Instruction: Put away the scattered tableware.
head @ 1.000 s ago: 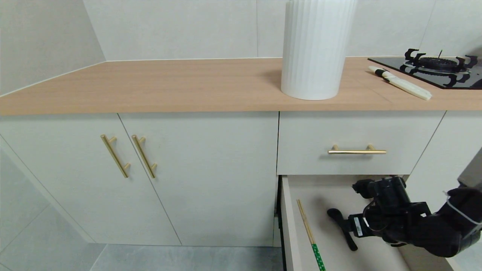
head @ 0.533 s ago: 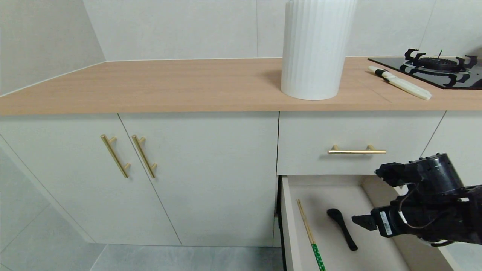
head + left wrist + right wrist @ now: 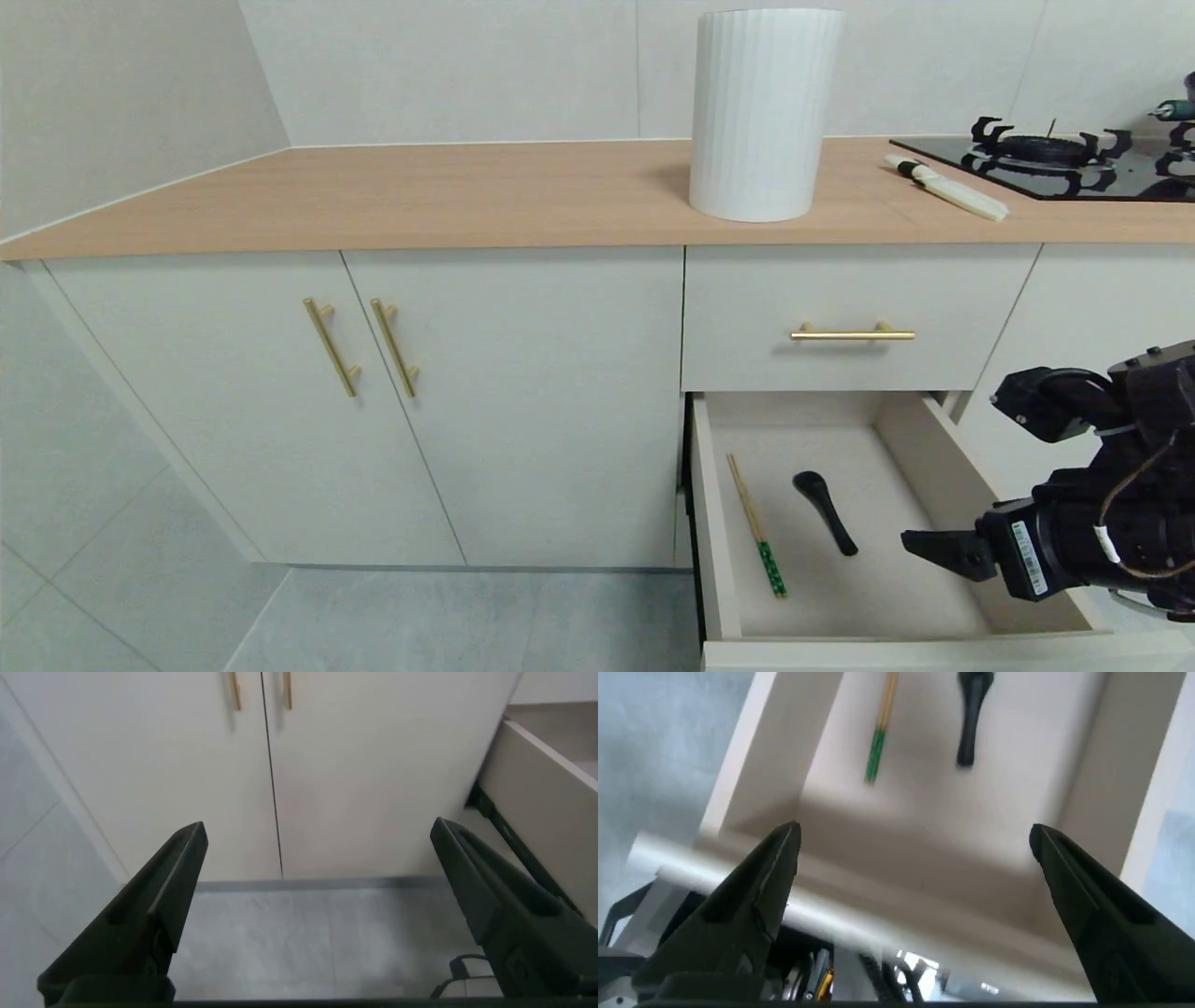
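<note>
Presently, chopsticks (image 3: pixel 756 523) and a black spoon (image 3: pixel 824 511) are seen side by side in the open drawer (image 3: pixel 709 532); a knife (image 3: pixel 945 187) is seen on the counter (image 3: pixel 467 196). Right end effector (image 3: pixel 957 467) (its white label unreadable) and left end effector (image 3: pixel 313 859) are held spread apart.

Soft, even, bright light fills the kitchen in the head view, and no shadow has a hard edge. The tall white ribbed cylinder (image 3: pixel 758 112) throws a faint shadow leftward onto the light wooden countertop (image 3: pixel 420 191) at upper centre. The slim brass drawer handle (image 3: pixel 851 333) lays a thin shadow on the panel just beneath it. The black glass hob (image 3: pixel 1046 179), upper right, carries pale reflections. The open pale drawer (image 3: pixel 920 457), lower right, is shaded along its back wall.
</note>
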`<state>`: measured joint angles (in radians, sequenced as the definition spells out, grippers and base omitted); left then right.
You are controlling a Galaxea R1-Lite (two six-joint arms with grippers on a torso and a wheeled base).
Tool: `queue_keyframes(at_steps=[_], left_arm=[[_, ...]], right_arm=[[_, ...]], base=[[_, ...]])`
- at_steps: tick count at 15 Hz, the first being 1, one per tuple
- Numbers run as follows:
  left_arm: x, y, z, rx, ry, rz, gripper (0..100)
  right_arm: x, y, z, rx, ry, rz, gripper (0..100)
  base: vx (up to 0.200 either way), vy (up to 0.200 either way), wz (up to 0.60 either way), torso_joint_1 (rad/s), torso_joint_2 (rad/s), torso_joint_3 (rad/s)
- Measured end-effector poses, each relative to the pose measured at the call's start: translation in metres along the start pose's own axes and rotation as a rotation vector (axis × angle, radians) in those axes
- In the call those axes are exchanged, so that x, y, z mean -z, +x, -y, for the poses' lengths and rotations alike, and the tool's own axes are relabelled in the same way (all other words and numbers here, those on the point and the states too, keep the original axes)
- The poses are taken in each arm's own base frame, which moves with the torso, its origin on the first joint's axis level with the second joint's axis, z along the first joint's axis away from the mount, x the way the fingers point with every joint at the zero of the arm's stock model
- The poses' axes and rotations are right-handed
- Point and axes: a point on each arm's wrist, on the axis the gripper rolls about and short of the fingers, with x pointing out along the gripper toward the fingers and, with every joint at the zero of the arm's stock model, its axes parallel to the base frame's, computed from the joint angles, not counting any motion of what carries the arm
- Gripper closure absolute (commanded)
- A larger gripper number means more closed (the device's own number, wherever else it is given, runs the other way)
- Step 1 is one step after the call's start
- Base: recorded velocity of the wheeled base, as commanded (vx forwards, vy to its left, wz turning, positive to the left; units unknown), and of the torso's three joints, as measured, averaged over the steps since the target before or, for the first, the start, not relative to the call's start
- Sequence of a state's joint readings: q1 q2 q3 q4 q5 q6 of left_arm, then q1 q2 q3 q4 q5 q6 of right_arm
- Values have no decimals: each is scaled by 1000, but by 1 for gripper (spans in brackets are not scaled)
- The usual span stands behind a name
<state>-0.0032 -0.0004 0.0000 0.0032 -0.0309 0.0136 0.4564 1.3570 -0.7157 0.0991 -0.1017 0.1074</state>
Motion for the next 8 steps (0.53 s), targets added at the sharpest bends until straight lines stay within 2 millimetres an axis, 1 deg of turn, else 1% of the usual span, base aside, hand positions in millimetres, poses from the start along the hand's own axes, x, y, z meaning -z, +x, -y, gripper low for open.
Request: queue_keyframes(at_steps=[1,5,6,8], left_arm=[[0,0,0,0,0,0,0],[0,0,0,0,0,0,0],[0,0,0,0,0,0,0],[0,0,0,0,0,0,0]], right_arm=[[0,-2,0,-2,-2,-3,0],[15,-10,-7,-98,-56,-208,0],[21,-13,-9,-134,-85,-283,0],[24,-13,-13,-189,-143,-354,0]], base=[[0,0,0,0,0,0],[0,0,0,0,0,0],[0,0,0,0,0,0],[0,0,0,0,0,0]])
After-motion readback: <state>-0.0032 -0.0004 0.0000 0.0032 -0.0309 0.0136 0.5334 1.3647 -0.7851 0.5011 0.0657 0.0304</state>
